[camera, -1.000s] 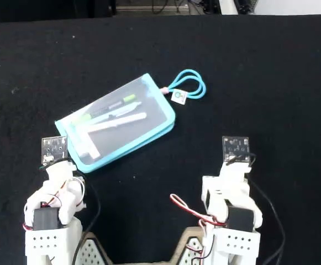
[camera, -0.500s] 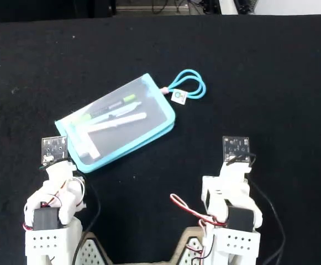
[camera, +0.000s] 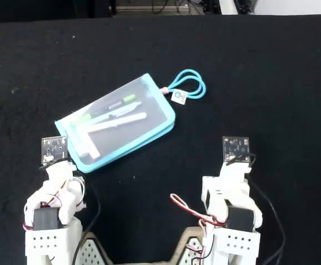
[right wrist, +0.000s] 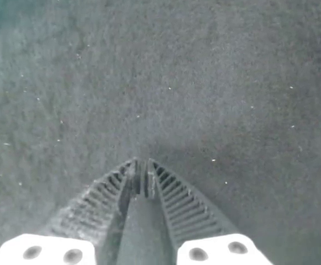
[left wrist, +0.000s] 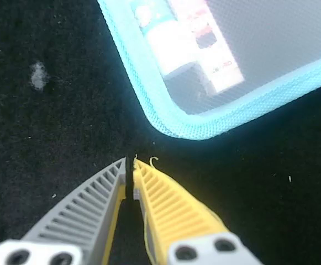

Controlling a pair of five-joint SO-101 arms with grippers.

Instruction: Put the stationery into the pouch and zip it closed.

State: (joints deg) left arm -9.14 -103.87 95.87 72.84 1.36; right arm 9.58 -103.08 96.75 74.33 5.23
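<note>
A turquoise-edged pouch with a clear front lies slanted on the black table, left of centre. Pens and other stationery lie inside it. Its zip runs along the edge, and a blue cord loop trails from the pull at the far right corner. My left gripper is shut and empty, its tips just short of the pouch's near corner. My right gripper is shut and empty over bare cloth. Both arms sit folded at the near edge, the left arm and the right arm.
Black cloth covers the whole table. Cables and dark equipment run along the far edge. A small pale fleck lies on the cloth near the pouch's corner.
</note>
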